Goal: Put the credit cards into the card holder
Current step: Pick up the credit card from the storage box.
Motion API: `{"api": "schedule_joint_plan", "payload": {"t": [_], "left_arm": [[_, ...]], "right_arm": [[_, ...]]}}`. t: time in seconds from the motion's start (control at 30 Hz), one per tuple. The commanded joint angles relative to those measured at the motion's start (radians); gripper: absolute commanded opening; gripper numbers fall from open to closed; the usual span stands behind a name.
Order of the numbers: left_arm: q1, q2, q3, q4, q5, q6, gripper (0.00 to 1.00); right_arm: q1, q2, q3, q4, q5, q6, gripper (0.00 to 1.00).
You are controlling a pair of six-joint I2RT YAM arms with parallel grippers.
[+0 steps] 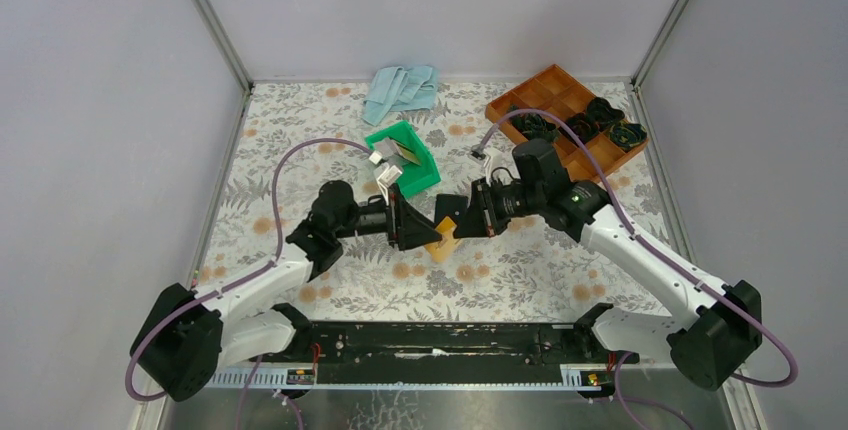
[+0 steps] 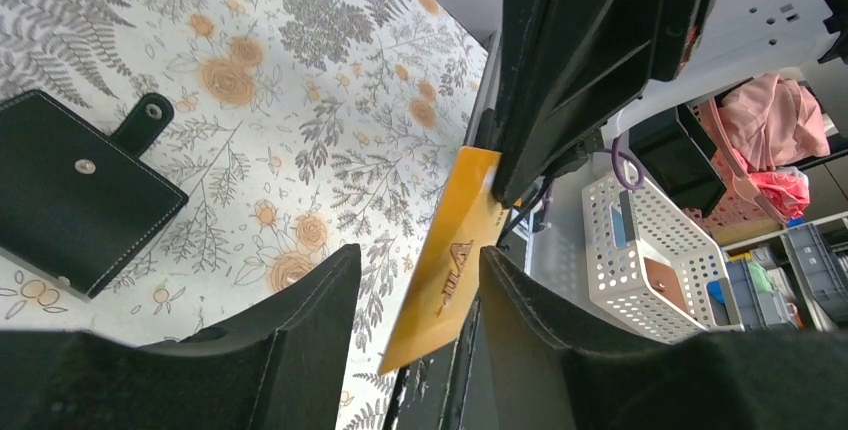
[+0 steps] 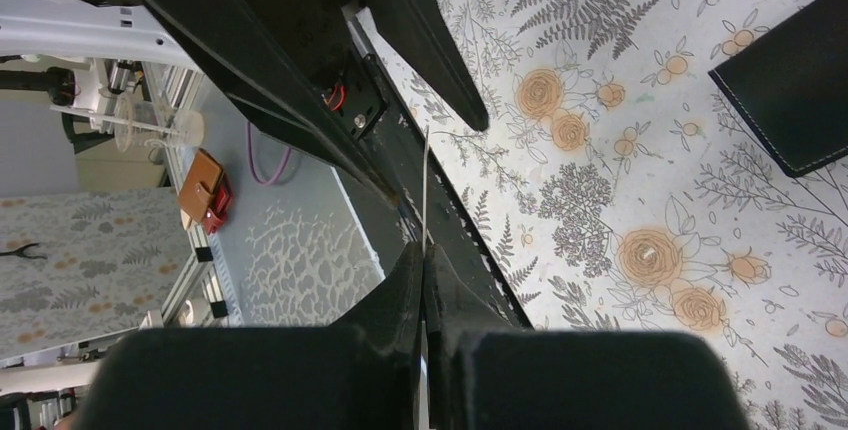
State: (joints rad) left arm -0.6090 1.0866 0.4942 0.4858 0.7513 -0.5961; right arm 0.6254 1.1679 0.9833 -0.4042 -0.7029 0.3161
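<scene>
One orange-gold credit card (image 1: 441, 240) hangs above the table's middle, where both arms meet. My right gripper (image 1: 457, 222) is shut on it; its wrist view shows the card edge-on (image 3: 425, 180) pinched between the fingertips (image 3: 422, 255). My left gripper (image 2: 420, 255) stands open around the same card (image 2: 450, 250), with a gap at the left finger (image 2: 310, 310). The black card holder (image 2: 70, 200) lies closed on the floral cloth, its tab out; one corner (image 3: 800, 90) shows in the right wrist view. More credit cards (image 1: 408, 153) lie in the green bin.
The green bin (image 1: 425, 175) sits just behind the grippers, with pale cards (image 1: 385, 175) at its left rim. A brown compartment tray (image 1: 555, 85) holding black items is at back right. A blue cloth (image 1: 400, 90) lies at the back.
</scene>
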Motion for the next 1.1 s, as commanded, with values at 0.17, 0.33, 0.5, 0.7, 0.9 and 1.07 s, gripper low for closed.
{"api": "schedule_joint_plan", "payload": {"t": [0.17,0.33,0.5,0.7,0.9,1.07], "left_arm": [[-0.017,0.047,0.012,0.074,0.059,0.001,0.42],[-0.016,0.04,0.015,0.067,0.053,0.002,0.31],[-0.017,0.045,0.015,0.082,0.072,-0.009,0.15],[-0.017,0.07,0.016,0.121,0.094,-0.037,0.0],[-0.017,0.079,0.022,0.136,0.048,-0.047,0.0],[-0.017,0.068,0.02,0.141,-0.047,-0.06,0.0]], "right_arm": [[-0.017,0.027,0.021,0.065,-0.093,0.018,0.0],[-0.033,0.065,0.022,0.064,-0.14,0.01,0.0],[-0.059,0.097,0.027,0.08,-0.167,0.019,0.0],[-0.079,0.132,0.064,0.069,-0.204,0.008,0.08],[-0.109,0.133,0.092,0.115,-0.215,0.021,0.44],[-0.144,0.098,0.094,0.153,-0.122,0.053,0.52]]}}
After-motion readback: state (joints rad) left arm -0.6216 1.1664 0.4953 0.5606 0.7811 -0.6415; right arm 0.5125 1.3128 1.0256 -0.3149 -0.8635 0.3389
